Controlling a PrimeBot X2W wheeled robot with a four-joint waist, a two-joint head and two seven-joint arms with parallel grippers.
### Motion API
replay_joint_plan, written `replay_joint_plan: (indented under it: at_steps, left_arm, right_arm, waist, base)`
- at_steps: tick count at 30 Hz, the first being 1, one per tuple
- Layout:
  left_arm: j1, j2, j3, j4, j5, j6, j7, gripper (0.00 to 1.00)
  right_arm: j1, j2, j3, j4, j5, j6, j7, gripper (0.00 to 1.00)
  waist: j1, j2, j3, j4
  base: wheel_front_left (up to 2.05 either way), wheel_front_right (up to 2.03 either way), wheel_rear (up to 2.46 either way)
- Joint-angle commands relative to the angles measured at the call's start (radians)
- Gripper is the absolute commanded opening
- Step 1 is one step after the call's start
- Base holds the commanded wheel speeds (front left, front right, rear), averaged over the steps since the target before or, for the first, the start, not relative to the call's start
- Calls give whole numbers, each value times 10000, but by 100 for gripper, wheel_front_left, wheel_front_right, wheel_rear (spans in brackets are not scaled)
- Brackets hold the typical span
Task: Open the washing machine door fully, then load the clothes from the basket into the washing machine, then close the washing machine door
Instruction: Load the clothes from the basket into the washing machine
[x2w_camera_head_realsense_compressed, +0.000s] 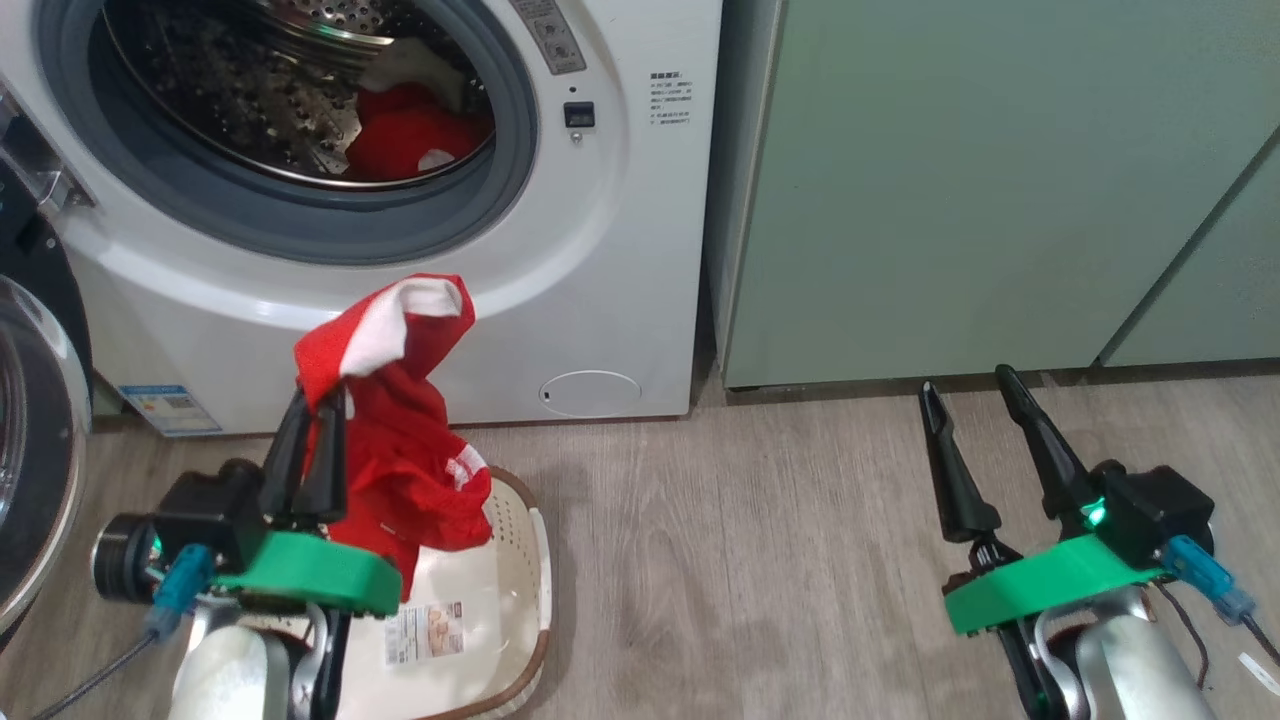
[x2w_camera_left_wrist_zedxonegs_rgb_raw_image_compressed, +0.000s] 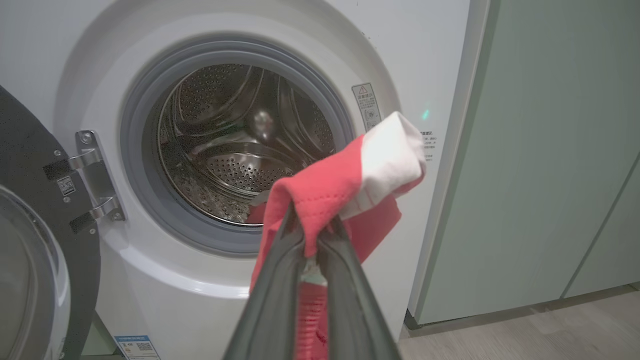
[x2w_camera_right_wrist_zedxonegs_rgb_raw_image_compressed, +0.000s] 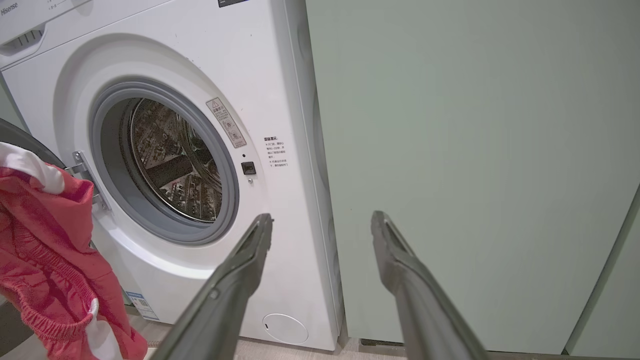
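The clothes (x2w_camera_head_realsense_compressed: 400, 440) in hand, a red-and-white garment, hang in front of the open mouth of the washing machine (x2w_camera_head_realsense_compressed: 620, 250). They are clenched in the left gripper (x2w_camera_head_realsense_compressed: 318, 405) and held up out of the basket (x2w_camera_head_realsense_compressed: 535, 560), apparently for loading. The washing machine door (x2w_camera_head_realsense_compressed: 40, 450) stands wide at the machine's left, leaving the way in free, and the right gripper (x2w_camera_head_realsense_compressed: 964, 380) idles released off to its right.

Basket (x2w_camera_head_realsense_compressed: 512, 590) before washing machine (x2w_camera_head_realsense_compressed: 600, 250), door (x2w_camera_head_realsense_compressed: 35, 420) at its left, cabinets (x2w_camera_head_realsense_compressed: 950, 180) right, clothes (x2w_camera_head_realsense_compressed: 410, 135) in drum (x2w_camera_head_realsense_compressed: 230, 100)

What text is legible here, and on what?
"Hisense": top corner of the white front-loading washing machine.
Grey warning sticker by its opening: too small.
Black print block beside it: too small.
Blue energy sticker: blurred.
Paper label in the cream perforated plastic basket: blurred.
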Motion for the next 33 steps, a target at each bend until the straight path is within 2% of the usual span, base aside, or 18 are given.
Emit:
replay_joint_plan:
  at_steps: [1, 8, 20, 24, 29, 33]
  left_arm:
    - [-248, -11, 365, -484, 126, -52, -126, 0]
    - [19, -171, 411, -575, 81, -125, -126, 0]
    - [-468, -196, 632, -641, -358, 90, -126, 0]
    - [-1087, -197, 984, -743, -359, 78, -126, 0]
    - [-2392, -184, 1635, -715, -66, -182, -126, 0]
    - [-3720, 84, 2175, -605, 165, -346, -126, 0]
  right_arm:
    - [-54, -110, 194, -356, -80, 0, -92, 100]
    - [30, -96, 230, -336, -98, 0, -92, 100]
    - [-76, -90, 232, -411, -95, 0, -92, 100]
    - [-277, -75, 212, -513, -69, 0, -92, 100]
    - [-665, -47, 296, -626, -26, 0, -92, 100]
    - [-1047, 3, 382, -721, 64, 0, -92, 100]
  waist:
    - [1, 0, -38, -21]
    - [1, 0, -143, -93]
    - [1, 0, 390, -399]
    - [1, 0, 1073, -597]
    - [1, 0, 2163, -885]
    - [1, 0, 3139, -1200]
  base:
    - [0, 0, 0]
    - [0, 0, 0]
    - [0, 0, 0]
    - [0, 0, 0]
    - [0, 0, 0]
    - [0, 0, 0]
